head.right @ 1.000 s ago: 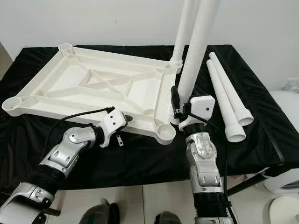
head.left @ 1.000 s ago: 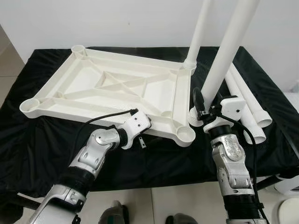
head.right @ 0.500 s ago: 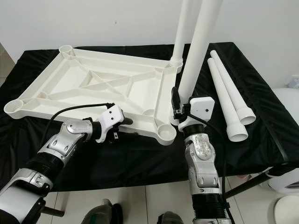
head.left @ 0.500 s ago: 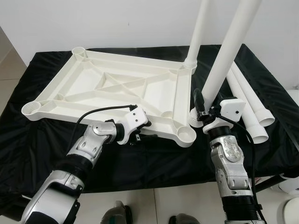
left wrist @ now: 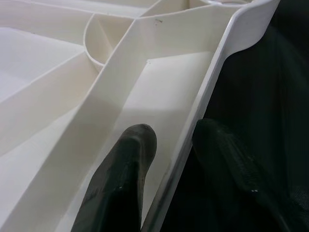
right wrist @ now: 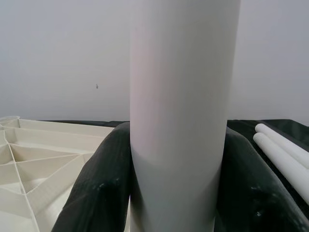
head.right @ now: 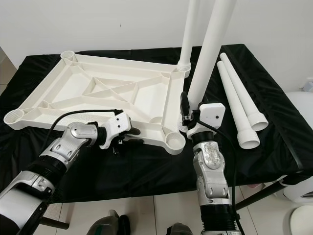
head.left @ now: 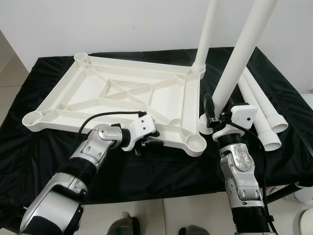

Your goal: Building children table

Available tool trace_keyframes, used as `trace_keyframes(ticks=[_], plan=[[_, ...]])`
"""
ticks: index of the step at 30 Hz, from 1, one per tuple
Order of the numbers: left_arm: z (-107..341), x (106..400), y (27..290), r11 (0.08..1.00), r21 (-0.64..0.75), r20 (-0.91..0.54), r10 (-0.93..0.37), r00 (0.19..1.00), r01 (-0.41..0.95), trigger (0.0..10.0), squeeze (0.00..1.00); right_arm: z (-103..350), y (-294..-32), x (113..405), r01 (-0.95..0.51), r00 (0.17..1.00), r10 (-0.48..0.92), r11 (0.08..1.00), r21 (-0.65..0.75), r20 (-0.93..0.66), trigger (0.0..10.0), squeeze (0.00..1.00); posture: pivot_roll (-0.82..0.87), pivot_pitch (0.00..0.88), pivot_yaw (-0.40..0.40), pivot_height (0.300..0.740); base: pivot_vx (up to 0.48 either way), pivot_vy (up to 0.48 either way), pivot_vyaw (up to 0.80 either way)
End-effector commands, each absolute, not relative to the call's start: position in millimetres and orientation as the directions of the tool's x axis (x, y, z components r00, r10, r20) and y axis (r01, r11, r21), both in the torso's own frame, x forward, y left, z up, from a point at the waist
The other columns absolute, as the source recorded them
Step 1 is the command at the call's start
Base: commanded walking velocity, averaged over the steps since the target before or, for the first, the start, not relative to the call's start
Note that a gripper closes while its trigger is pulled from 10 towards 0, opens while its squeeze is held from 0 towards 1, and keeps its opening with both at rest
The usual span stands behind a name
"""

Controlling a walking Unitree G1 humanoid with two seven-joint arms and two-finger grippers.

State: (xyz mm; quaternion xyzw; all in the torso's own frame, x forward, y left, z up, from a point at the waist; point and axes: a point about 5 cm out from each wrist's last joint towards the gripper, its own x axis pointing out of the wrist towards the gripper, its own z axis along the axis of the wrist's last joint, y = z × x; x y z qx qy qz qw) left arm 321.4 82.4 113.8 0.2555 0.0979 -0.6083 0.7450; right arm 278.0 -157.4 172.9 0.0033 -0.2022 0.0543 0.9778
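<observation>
Our right end effector (head.left: 215,113) is clamped on an upright leg (head.left: 240,54), just right of the near-right socket (head.left: 195,142) of the upturned top (head.left: 117,93). Our left end effector (left wrist: 169,140) straddles its near rim. Legs: one mounted, one held, two lying on the black cloth.

A plain white ribbed plastic tabletop (head.left: 122,95) lies on a black cloth-covered table (head.left: 44,156). The round plastic table legs (head.left: 261,115) at the table's right edge are white too. Both arms are silver, with black fingers (left wrist: 126,179).
</observation>
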Motion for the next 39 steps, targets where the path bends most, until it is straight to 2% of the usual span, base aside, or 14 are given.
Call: trace_keyframes(ticks=[1,2,5,6,21,22,26,27,28,29,34,36,37,39], plan=[[104.4,315.8,85.5,0.056,0.208,-0.512,-0.844,0.158,0.977,10.0,0.00,179.9,-157.4,275.2,-0.102,0.896,0.106,0.994,-0.032,0.430,10.0,0.00,-0.02,0.022,0.093,0.740,0.000,0.000,0.00],[104.1,314.7,86.0,0.050,0.201,-0.511,-0.847,0.148,0.978,8.1,0.00,180.3,-157.6,275.1,-0.101,0.896,0.106,0.994,-0.033,0.431,10.0,0.00,-0.02,0.024,0.094,0.740,0.000,0.000,0.00],[103.8,314.1,86.4,0.045,0.198,-0.511,-0.848,0.142,0.979,8.1,0.00,180.4,-157.7,275.0,-0.101,0.896,0.105,0.994,-0.033,0.432,10.0,0.00,-0.02,0.024,0.094,0.740,0.000,0.000,0.00],[103.1,313.1,87.1,0.040,0.189,-0.509,-0.850,0.132,0.981,0.0,0.00,180.7,-157.9,275.0,-0.100,0.896,0.105,0.994,-0.034,0.432,10.0,0.00,-0.02,0.024,0.093,0.740,0.000,0.000,0.00],[100.2,313.7,90.9,0.071,0.190,-0.511,-0.844,0.160,0.979,0.0,0.00,181.1,-159.4,274.8,-0.093,0.898,0.101,0.995,-0.039,0.427,10.0,0.00,-0.02,0.049,0.092,0.740,0.000,0.000,0.00],[100.6,315.1,91.8,0.105,0.175,-0.501,-0.847,0.180,0.979,8.7,0.00,181.4,-159.4,274.5,-0.092,0.898,0.100,0.995,-0.040,0.428,10.0,0.00,-0.02,0.051,0.094,0.740,0.000,0.000,0.00],[102.1,317.2,93.1,0.163,0.127,-0.469,-0.859,0.205,0.978,8.9,0.00,181.9,-159.3,274.0,-0.089,0.898,0.098,0.995,-0.041,0.429,10.0,0.00,-0.02,0.052,0.095,0.740,0.000,0.000,0.00],[102.2,318.3,94.3,0.190,0.117,-0.462,-0.859,0.223,0.975,6.1,0.00,181.9,-159.3,273.7,-0.088,0.898,0.097,0.995,-0.041,0.430,10.0,0.00,-0.02,0.054,0.094,0.740,0.000,0.000,0.00],[102.1,318.9,95.0,0.204,0.116,-0.460,-0.857,0.235,0.972,8.7,0.00,181.9,-159.3,273.5,-0.088,0.898,0.097,0.995,-0.041,0.430,10.0,0.00,-0.02,0.054,0.094,0.740,0.000,0.000,0.00],[101.0,319.6,97.1,0.225,0.120,-0.462,-0.849,0.255,0.967,9.3,0.00,181.9,-159.3,273.2,-0.088,0.898,0.097,0.995,-0.041,0.430,10.0,0.00,-0.02,0.057,0.092,0.740,0.000,0.000,0.00],[97.9,320.0,105.2,0.268,0.126,-0.486,-0.823,0.295,0.955,9.9,0.00,182.2,-159.7,273.4,-0.089,0.898,0.098,0.995,-0.042,0.429,10.0,0.00,-0.01,0.057,0.089,0.740,0.000,0.000,0.00],[98.0,320.3,109.4,0.295,0.125,-0.485,-0.815,0.318,0.947,9.1,0.00,182.6,-159.8,273.6,-0.090,0.898,0.100,0.995,-0.043,0.429,10.0,0.00,-0.01,0.056,0.090,0.740,0.000,0.000,0.00],[98.2,321.5,112.9,0.328,0.132,-0.490,-0.799,0.349,0.935,10.0,0.00,183.0,-159.9,273.8,-0.091,0.897,0.101,0.995,-0.044,0.430,10.0,0.00,-0.01,0.057,0.089,0.740,0.000,0.000,0.00],[99.2,321.9,114.6,0.348,0.138,-0.483,-0.794,0.370,0.927,10.0,0.00,183.3,-159.9,273.9,-0.091,0.897,0.102,0.995,-0.044,0.430,10.0,0.00,-0.01,0.058,0.088,0.740,0.000,0.000,0.00]])
